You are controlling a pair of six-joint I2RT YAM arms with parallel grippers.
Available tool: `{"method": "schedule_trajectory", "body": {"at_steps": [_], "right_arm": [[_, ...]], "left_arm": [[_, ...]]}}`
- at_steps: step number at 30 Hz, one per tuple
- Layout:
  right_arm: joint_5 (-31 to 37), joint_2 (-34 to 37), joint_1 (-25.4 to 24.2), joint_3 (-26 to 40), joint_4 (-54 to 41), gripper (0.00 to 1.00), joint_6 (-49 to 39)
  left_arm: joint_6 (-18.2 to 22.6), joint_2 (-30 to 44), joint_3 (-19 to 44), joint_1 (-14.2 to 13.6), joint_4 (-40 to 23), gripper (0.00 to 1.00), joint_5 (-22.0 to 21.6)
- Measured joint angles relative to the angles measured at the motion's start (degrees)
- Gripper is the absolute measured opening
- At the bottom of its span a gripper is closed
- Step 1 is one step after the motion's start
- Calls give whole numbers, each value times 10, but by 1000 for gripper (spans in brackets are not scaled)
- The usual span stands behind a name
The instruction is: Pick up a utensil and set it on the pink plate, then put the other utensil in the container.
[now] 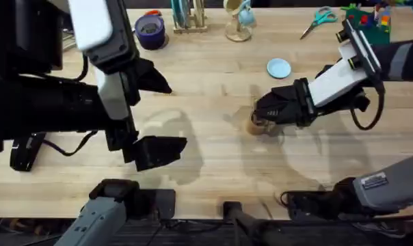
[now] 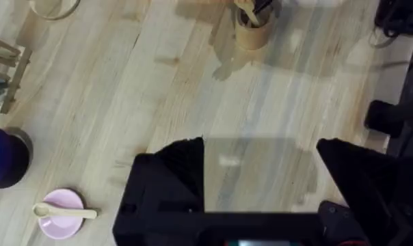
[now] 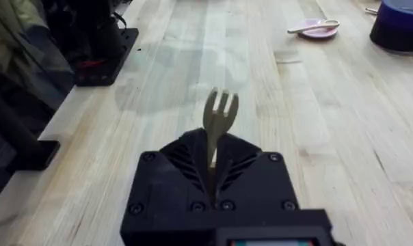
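The pale wooden spoon, the utensil (image 2: 63, 212), lies across the pink plate (image 2: 56, 224), which also shows far off as the pink plate (image 3: 314, 29). My right gripper (image 3: 213, 160) is shut on the wooden fork, the other utensil (image 3: 220, 113), prongs pointing away from the wrist. In the overhead view that right gripper (image 1: 261, 113) hovers right over the tan wooden container (image 1: 254, 127). The container (image 2: 251, 33) has a wooden piece at its mouth. My left gripper (image 2: 261, 184) hangs open and empty, raised high above the table's left side (image 1: 157, 113).
A dark blue tub (image 1: 150, 31) stands at the back left, near the pink plate. A light blue plate (image 1: 279, 67) lies behind the right gripper. Scissors (image 1: 319, 17), a wooden rack (image 1: 188, 17) and colourful bricks (image 1: 370, 15) line the far edge.
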Motion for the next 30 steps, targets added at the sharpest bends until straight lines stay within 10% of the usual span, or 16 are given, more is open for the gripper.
{"method": "schedule_trajectory", "body": {"at_steps": [30], "right_arm": [[-10,47,-8,-2,29,36,0]], "left_arm": [[0,0,0,0,0,993,0]]}}
